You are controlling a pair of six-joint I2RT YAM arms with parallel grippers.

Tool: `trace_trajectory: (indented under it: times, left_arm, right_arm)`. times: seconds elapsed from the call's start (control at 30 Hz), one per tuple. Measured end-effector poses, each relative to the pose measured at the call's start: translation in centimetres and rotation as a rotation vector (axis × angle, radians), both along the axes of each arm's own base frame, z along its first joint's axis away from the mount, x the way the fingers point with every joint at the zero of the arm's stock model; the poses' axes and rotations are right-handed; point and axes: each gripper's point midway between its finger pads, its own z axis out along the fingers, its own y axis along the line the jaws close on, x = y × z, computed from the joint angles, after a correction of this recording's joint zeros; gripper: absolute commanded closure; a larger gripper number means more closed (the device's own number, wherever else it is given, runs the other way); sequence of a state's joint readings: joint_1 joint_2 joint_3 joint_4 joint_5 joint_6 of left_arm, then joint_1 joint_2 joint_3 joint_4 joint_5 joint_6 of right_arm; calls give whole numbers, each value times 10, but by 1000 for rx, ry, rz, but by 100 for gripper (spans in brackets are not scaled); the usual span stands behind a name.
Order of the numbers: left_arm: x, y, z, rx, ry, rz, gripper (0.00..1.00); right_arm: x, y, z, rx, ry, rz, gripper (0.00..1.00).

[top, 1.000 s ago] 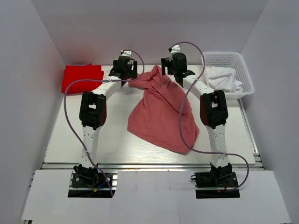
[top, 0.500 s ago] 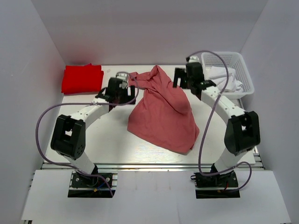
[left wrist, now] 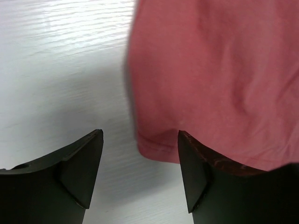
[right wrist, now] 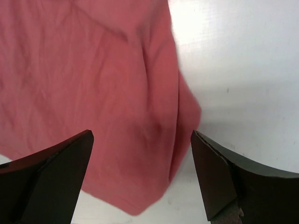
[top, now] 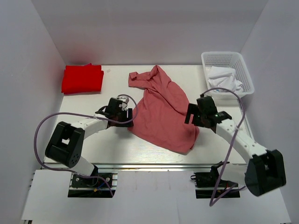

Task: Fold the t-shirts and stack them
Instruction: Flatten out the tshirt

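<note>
Centre table: the dusty rose-pink t-shirt (top: 161,112) lies rumpled and unfolded on the white table (top: 112,144). Its narrow, bunched end points toward the far edge and its broad hem spreads toward the arms' bases.

The left gripper (top: 129,121) sits low at the shirt's left hem corner. In the left wrist view, the left gripper (left wrist: 138,137) has its dark fingers (left wrist: 79,172) spread, and the stitched corner of the pink shirt (left wrist: 215,79) lies in the gap between them. One finger stands over bare table and the other over cloth. Nothing is pinched, and the view does not show whether either finger touches the fabric.

The right gripper (top: 189,115) is at the shirt's right edge. In its wrist view, the right gripper (right wrist: 141,135) has its fingers (right wrist: 215,177) set wide apart. The pink cloth (right wrist: 84,84) fills most of the space between them, and a rounded lower corner shows near the bottom.

The bright red t-shirt (top: 82,78) lies folded flat in the far-left corner, well apart from both arms. In the far-right corner a white mesh basket (top: 229,55) holds a crumpled white cloth (top: 224,80).
</note>
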State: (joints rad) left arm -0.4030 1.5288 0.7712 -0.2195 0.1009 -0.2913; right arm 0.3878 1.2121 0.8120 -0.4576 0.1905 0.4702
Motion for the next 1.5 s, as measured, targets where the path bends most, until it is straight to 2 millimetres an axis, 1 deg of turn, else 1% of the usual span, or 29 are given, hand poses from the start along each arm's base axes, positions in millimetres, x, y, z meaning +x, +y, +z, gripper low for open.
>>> trace_trajectory:
  times: [0.13, 0.17, 0.27, 0.3, 0.33, 0.37, 0.47, 0.53, 0.63, 0.67, 0.77, 0.8, 0.87, 0.9, 0.93, 0.97, 1.0, 1.07, 1.13, 1.2, 1.27, 1.3, 1.37, 1.4, 1.5]
  left_arm:
    - [-5, -13, -2, -18, 4, -41, 35]
    - [-7, -16, -3, -17, 7, -51, 40]
    - [-12, -21, -9, -5, 22, -73, 56]
    - [-13, -22, -10, -3, 21, -73, 73]
    - [-13, -23, -11, -2, 23, -71, 84]
    - [-14, -23, -12, 4, 27, -69, 100]
    - [-11, -25, -13, 9, 15, -61, 100]
    - [-10, -25, -13, 12, 8, -47, 100]
    - [-7, -23, -8, 12, -13, -24, 100]
    - [-6, -22, -5, 10, -26, -17, 100]
    - [-2, -23, 9, -9, -73, -11, 100]
    - [-1, -23, 13, -16, -86, -11, 100]
    - [2, -25, 18, -27, -104, -12, 100]
    - [3, -26, 19, -32, -111, -13, 100]
    - [3, -26, 19, -35, -113, -14, 100]
    - [2, -26, 18, -35, -110, -15, 100]
    - [1, -26, 17, -34, -108, -16, 100]
    - [-1, -25, 15, -32, -103, -16, 100]
    - [-2, -25, 16, -35, -105, -18, 100]
    - [0, -26, 25, -49, -128, -20, 100]
    - [3, -28, 43, -75, -179, -24, 100]
    - [5, -29, 56, -94, -218, -24, 100]
    - [11, -32, 85, -133, -300, -27, 100]
    - [14, -33, 102, -153, -347, -29, 100]
    - [24, -35, 163, -203, -509, -33, 100]
  right_arm:
    - [-39, -10, -17, 19, 77, -26, 14]
    - [-49, -12, -23, 20, 103, -37, 17]
    - [-75, -21, -36, 25, 183, -105, 19]
    - [-83, -24, -40, 24, 210, -129, 19]
    - [-90, -27, -44, 21, 237, -153, 19]
    - [-96, -28, -47, 18, 263, -173, 19]
    - [-110, -33, -57, 3, 331, -210, 19]
    - [-115, -32, -61, 2, 361, -209, 21]
    - [-118, -24, -67, 36, 377, -167, 25]
    - [-118, -20, -70, 57, 375, -148, 25]
    - [-116, -10, -78, 98, 367, -96, 31]
    - [-115, -8, -80, 106, 370, -83, 31]
    - [-108, -2, -79, 128, 344, -61, 41]
    - [-104, 1, -79, 139, 329, -50, 50]
    - [-101, 3, -80, 147, 321, -39, 80]
    - [-98, 5, -81, 150, 311, -25, 95]
    - [-95, 8, -83, 158, 310, -18, 100]
    - [-94, 11, -85, 164, 318, -9, 100]
    - [-91, 12, -82, 160, 308, 9, 100]
    - [-85, 12, -73, 152, 277, 26, 100]
    - [-70, 15, -51, 161, 195, 52, 100]
    - [-60, 17, -37, 166, 138, 59, 100]
    - [-39, 20, -1, 182, 8, 69, 100]
    - [-27, 21, 22, 192, -77, 67, 100]
    - [-2, 20, 83, 231, -305, 47, 100]
